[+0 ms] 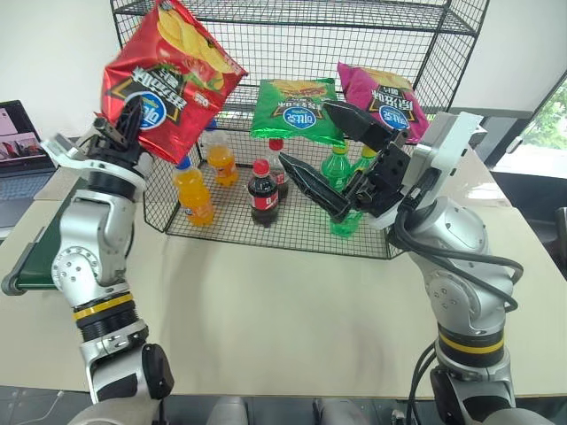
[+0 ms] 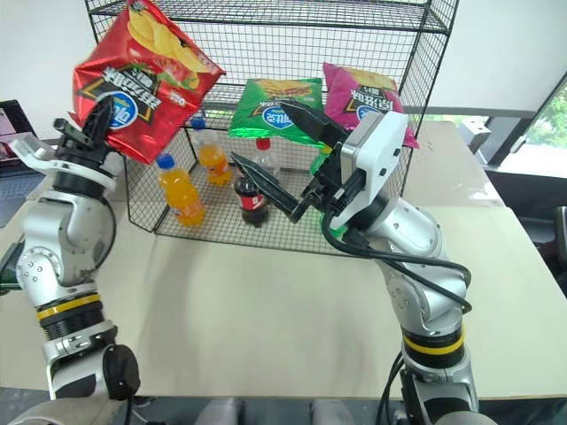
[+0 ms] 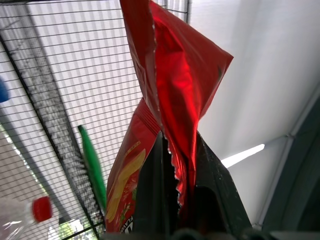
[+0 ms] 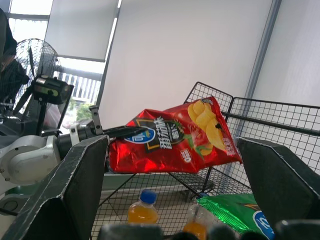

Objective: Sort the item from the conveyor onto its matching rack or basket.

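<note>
Holding one red bag [image 1: 168,75], left claw [image 1: 124,119]; two bags racked.

Glossy foil red crisp bag [image 1: 168,84]; black wire-mesh rack [image 1: 292,27].

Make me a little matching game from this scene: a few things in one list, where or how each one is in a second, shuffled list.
Things:
1. red crisp bag
2. green crisp bag
3. cola bottle
4. right claw

Places or states:
A. standing on the rack's bottom tier, among orange drink bottles
B. open, holding nothing
C. pinched by the left claw, raised in front of the rack
D. in the rack, beside a magenta bag

Pairs: 1-C, 2-D, 3-A, 4-B
</note>
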`<action>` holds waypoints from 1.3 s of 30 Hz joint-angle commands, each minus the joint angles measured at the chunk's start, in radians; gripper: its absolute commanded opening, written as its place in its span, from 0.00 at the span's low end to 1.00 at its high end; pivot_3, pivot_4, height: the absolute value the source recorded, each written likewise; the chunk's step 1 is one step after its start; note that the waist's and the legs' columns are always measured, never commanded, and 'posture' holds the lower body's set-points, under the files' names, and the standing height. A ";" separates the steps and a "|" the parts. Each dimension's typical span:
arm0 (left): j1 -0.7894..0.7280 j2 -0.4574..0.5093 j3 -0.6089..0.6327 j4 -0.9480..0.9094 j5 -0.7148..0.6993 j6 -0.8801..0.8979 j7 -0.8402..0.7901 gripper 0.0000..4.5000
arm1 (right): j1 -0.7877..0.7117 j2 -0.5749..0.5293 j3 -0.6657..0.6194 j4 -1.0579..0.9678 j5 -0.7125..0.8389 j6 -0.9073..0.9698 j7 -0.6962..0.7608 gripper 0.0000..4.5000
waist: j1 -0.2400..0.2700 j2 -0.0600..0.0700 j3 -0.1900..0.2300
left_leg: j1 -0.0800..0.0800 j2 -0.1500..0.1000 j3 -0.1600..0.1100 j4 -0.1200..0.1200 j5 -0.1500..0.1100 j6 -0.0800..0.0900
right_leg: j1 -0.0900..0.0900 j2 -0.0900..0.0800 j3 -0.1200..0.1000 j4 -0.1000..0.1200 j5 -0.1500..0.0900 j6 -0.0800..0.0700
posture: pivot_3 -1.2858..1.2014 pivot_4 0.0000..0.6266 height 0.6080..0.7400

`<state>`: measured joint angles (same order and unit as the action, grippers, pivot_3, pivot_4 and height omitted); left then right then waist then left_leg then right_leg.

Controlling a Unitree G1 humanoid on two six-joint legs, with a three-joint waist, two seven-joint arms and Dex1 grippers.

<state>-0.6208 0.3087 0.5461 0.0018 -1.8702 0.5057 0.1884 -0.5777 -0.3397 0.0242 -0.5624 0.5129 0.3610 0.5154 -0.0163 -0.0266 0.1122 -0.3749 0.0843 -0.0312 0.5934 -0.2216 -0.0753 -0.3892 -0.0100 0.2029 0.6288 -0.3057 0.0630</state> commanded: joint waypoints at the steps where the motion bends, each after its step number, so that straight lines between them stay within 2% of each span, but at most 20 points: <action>1: 0.015 -0.010 0.006 -0.077 -0.008 -0.003 0.018 0.00 | -0.008 -0.011 -0.013 -0.047 0.002 0.005 -0.013 1.00 | 0.000 0.000 0.000 | 0.000 0.000 0.000 0.000 0.000 0.000 | 0.000 0.000 0.000 0.000 0.000 0.000 | 0.52 0.24 1.00; 16: -0.006 -0.112 -0.012 -0.061 0.059 -0.068 0.035 0.00 | 0.011 -0.023 -0.013 -0.063 0.000 0.018 -0.032 1.00 | 0.004 0.000 0.000 | -0.001 0.000 0.000 0.002 0.000 0.000 | 0.000 0.000 0.000 0.000 0.000 0.001 | 0.52 0.24 1.00; 20: -0.084 -0.127 -0.014 -0.008 0.105 -0.103 0.026 0.00 | 0.010 -0.027 -0.012 -0.061 0.001 0.017 -0.035 1.00 | 0.005 0.000 0.000 | -0.002 0.000 -0.001 0.003 0.000 0.000 | 0.000 0.000 0.000 0.000 0.000 0.001 | 0.52 0.24 1.00; 26: -0.284 -0.162 -0.007 0.208 0.253 -0.217 0.011 0.00 | 0.004 -0.030 -0.009 -0.051 -0.006 0.011 -0.034 1.00 | 0.009 0.000 0.000 | -0.005 -0.001 -0.003 0.005 0.000 0.000 | 0.000 0.000 -0.001 -0.003 0.001 0.002 | 0.52 0.24 1.00; 39: -0.423 -0.203 0.051 0.385 0.345 -0.212 -0.075 0.00 | 0.000 -0.030 -0.008 -0.054 -0.023 0.011 -0.038 1.00 | 0.005 0.000 0.000 | -0.007 -0.001 -0.003 0.005 0.000 0.001 | 0.000 0.000 -0.001 -0.004 0.002 0.002 | 0.52 0.24 1.00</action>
<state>-1.0121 0.1056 0.5904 0.3991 -1.5346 0.2892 0.1361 -0.5597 -0.3680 0.0272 -0.5808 0.4905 0.3793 0.4873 -0.0117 -0.0271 0.1125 -0.3816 0.0828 -0.0343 0.5986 -0.2215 -0.0747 -0.3896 -0.0100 0.2018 0.6253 -0.3042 0.0652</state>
